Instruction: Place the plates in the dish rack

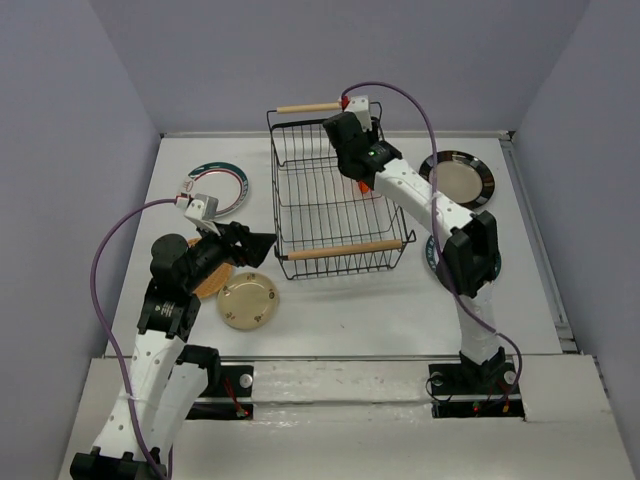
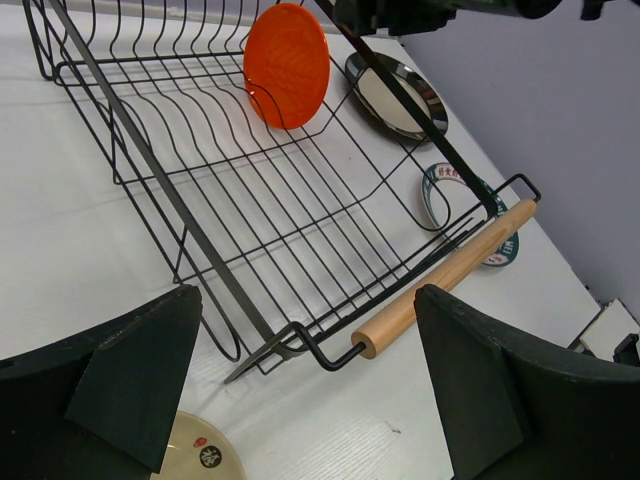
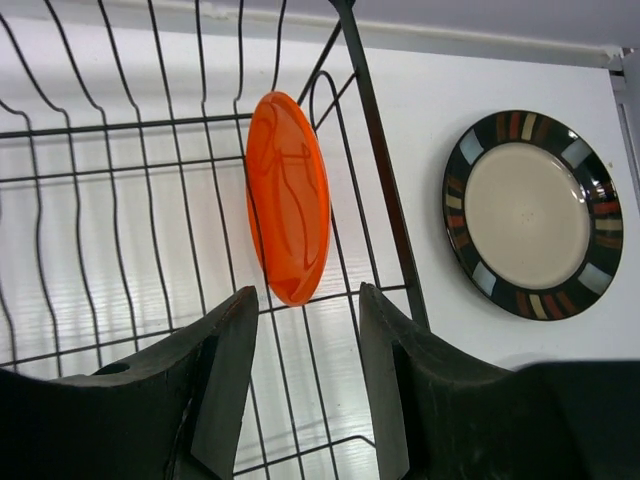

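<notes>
Currently we are extending our right arm [image 1: 420, 195] over the rack [image 1: 345, 250] with the right gripper [image 3: 307, 325] partly open; the orange plate [image 3: 288, 195] is standing on edge inside it, just ahead of the fingers [image 3: 225, 360].

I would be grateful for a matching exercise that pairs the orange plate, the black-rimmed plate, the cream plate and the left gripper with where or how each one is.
1. orange plate
2. black-rimmed plate
3. cream plate
4. left gripper

A. flat on the table, right of the dish rack
B. open, empty, pointing at the rack
C. standing on edge inside the rack
D. flat on the table, on the near side of the rack

Pairs: 1-C, 2-A, 3-D, 4-B
</notes>
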Controlling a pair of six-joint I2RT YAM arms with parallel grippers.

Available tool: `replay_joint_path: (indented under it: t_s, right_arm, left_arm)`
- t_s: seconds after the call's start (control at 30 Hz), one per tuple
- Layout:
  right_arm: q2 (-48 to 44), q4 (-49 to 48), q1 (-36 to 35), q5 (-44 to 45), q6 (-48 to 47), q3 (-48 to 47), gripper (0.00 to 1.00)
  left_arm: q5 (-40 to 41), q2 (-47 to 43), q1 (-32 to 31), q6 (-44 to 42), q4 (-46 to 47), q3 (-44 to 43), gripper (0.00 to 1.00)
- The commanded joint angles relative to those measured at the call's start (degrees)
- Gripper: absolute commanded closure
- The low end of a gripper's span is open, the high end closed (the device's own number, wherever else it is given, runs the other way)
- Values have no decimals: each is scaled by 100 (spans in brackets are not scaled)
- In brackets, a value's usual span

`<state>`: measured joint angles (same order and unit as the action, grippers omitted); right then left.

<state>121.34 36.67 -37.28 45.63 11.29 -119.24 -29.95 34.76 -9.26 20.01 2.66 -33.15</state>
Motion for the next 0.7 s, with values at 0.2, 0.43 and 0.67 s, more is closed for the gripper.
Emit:
replay_joint_path:
  t_s: [0.2,0.43,0.67]
  right_arm:
    - [-2767,-1245,1227,-1827,1627,2752,49]
    - [-4732,-2391,3409,-2743,2747,6165,50]
    - [-4322,-3455,5370,-4351,3345,6880,51]
  left_arm:
    - [-133,22,-6,-15,130,-245,1]
    - [-221,-101,-15,21,156,-236,1]
    - [-186,-251,-102,3,104,-236,1]
